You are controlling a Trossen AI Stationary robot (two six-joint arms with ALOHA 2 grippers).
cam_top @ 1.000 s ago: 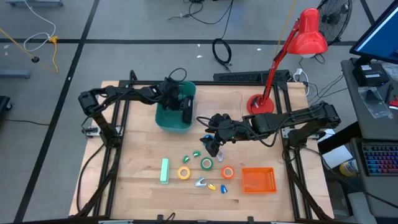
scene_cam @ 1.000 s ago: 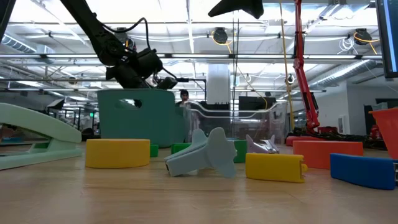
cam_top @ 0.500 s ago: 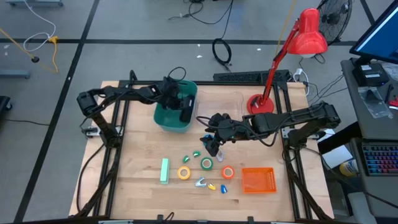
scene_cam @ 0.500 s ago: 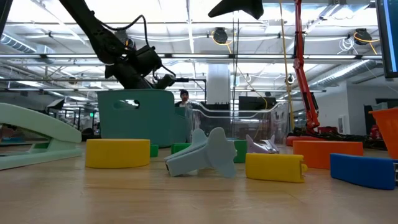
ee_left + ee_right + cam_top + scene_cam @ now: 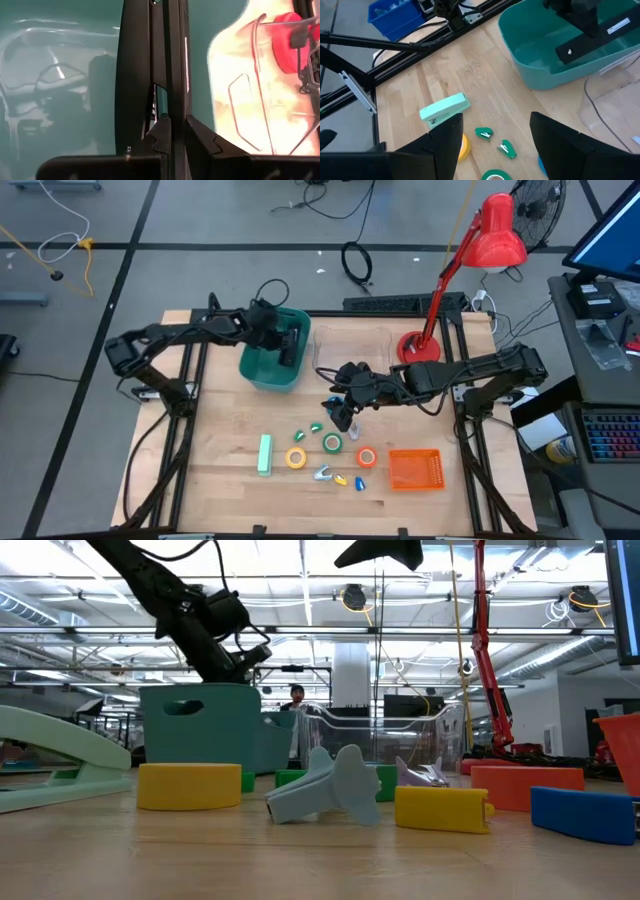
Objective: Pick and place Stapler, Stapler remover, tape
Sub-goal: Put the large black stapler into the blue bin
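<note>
Teal bin (image 5: 266, 367) shifted left; four tape rolls (image 5: 296, 458).

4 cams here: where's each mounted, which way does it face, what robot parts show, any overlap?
High: overhead, angled down; both arms, left tool shut on the teal bin.
Low: tabletop level, facing the room; yellow tape roll, left arm at the bin.
Left wrist: inside the bin, own shut fingers.
Right wrist: above the table; open right tool, mint stapler.
Shared: the teal bin shows in all four.
</note>
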